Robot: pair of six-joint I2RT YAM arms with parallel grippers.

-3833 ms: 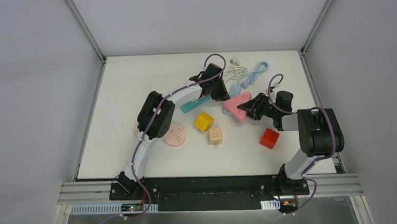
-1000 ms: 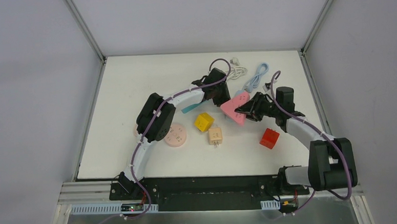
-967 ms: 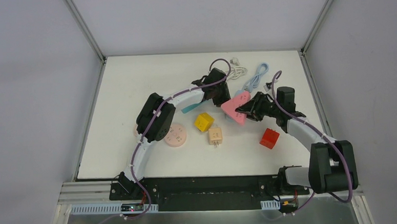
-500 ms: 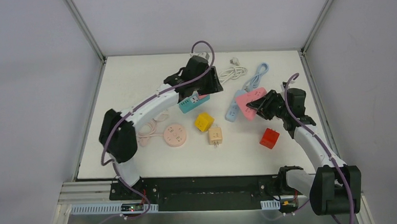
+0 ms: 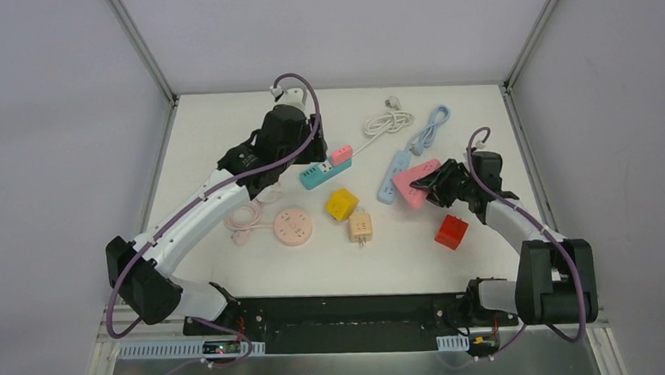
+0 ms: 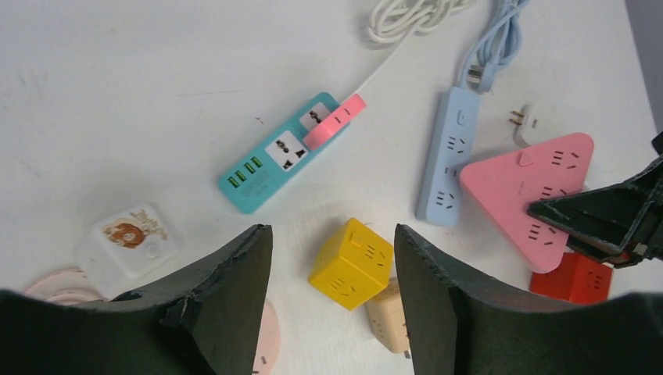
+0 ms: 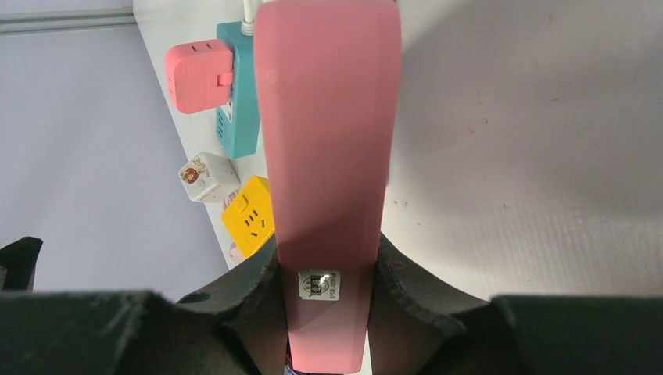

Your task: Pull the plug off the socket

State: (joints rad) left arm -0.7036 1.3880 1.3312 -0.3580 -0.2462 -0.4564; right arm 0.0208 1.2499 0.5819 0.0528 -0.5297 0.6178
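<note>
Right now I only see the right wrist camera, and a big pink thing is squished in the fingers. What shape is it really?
Observer: A triangle. It is a pink triangle power strip, and the right gripper pinches its edge.
Operator: Is a plug stuck in it?
Observer: No, the socket face that shows in the left wrist view has no plug in it. A small white plug lies loose on the table near it.
Operator: What is the other arm doing?
Observer: The left gripper is open and holds nothing.
</note>
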